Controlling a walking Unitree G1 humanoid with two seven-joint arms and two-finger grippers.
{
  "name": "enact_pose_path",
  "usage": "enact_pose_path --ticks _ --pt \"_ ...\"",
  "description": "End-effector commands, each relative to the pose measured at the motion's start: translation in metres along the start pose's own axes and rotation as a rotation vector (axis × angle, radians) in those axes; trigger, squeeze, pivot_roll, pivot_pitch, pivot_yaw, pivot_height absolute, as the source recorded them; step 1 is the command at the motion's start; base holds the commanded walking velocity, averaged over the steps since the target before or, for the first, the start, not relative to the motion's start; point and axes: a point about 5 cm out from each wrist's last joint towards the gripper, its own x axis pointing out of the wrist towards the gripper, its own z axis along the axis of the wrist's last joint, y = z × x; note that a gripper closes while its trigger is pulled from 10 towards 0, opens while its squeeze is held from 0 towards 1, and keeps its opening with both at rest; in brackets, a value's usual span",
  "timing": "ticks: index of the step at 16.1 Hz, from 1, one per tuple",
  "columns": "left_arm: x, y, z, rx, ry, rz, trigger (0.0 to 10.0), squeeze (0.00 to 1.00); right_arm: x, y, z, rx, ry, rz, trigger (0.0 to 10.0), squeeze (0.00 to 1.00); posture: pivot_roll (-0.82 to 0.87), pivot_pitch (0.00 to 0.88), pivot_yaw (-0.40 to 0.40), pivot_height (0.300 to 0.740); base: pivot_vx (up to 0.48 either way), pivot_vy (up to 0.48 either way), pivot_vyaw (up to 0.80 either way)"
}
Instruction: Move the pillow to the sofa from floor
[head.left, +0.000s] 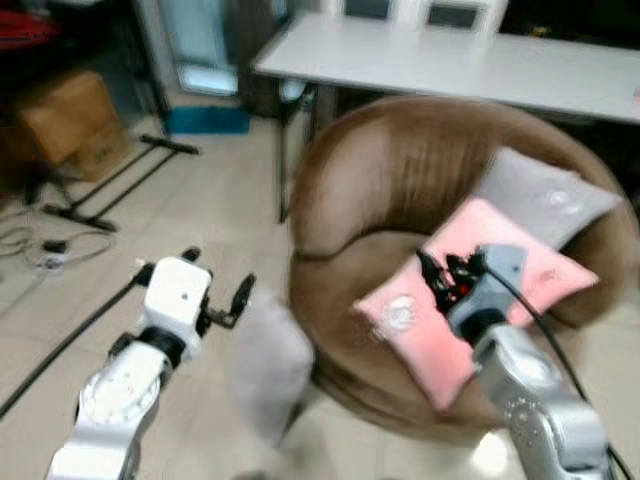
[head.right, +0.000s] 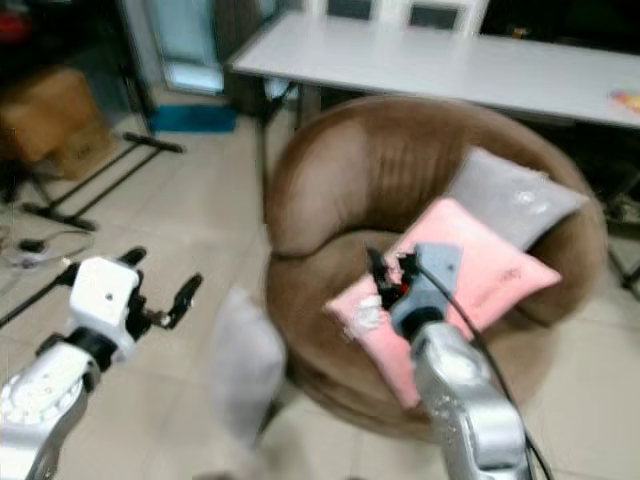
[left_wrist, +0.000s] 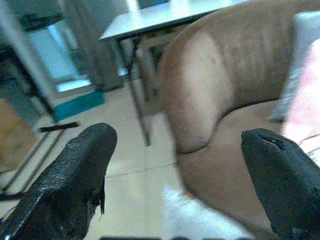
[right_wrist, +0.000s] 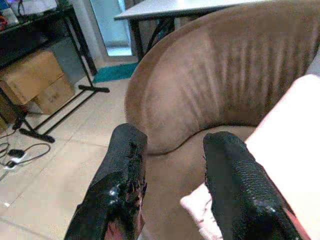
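A grey pillow (head.left: 268, 365) stands blurred on the tile floor, leaning against the front left of the round brown sofa (head.left: 400, 170). On the seat lie a pink pillow (head.left: 470, 290) and, behind it, another grey pillow (head.left: 545, 200). My left gripper (head.left: 220, 270) hovers open just left of and above the floor pillow, nothing between its fingers (left_wrist: 75, 170). My right gripper (head.left: 445, 272) is open above the pink pillow, its fingers (right_wrist: 125, 165) apart and holding nothing.
A white table (head.left: 450, 60) stands behind the sofa. At the left are a cardboard box (head.left: 70, 120), a black stand's floor legs (head.left: 110, 185), loose cables (head.left: 40, 250) and a teal object (head.left: 205, 120). Bare tile lies between me and the sofa.
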Motion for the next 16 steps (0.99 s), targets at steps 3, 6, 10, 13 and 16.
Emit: enact_pose_path --ticks 3,6,10,13,16 --pt "0.002 0.005 0.008 0.005 -0.035 0.055 10.0 0.00 -0.001 0.012 -0.001 -0.030 0.014 0.084 10.0 0.00 0.01 0.000 -0.030 0.740 0.000 0.000 0.00" --pt "0.004 0.000 0.007 0.047 -0.040 0.024 10.0 0.00 0.000 0.008 0.001 -0.056 -0.005 0.059 10.0 0.00 0.01 0.000 -0.028 0.740 0.000 0.000 0.77" --pt "0.004 0.005 0.004 0.060 -0.022 0.053 10.0 0.00 0.003 0.006 0.000 -0.060 -0.013 0.024 10.0 0.00 0.01 0.000 -0.028 0.740 0.215 0.000 0.77" --pt "0.006 0.009 0.003 0.066 -0.020 0.060 10.0 0.00 0.007 0.001 0.000 -0.093 -0.008 -0.017 10.0 0.00 0.01 0.000 -0.030 0.740 0.298 0.000 0.71" --pt "0.007 0.011 0.002 0.070 -0.017 0.065 10.0 0.00 0.009 -0.002 0.001 -0.089 -0.011 -0.045 10.0 0.00 0.01 0.000 -0.029 0.740 0.300 0.000 0.00"
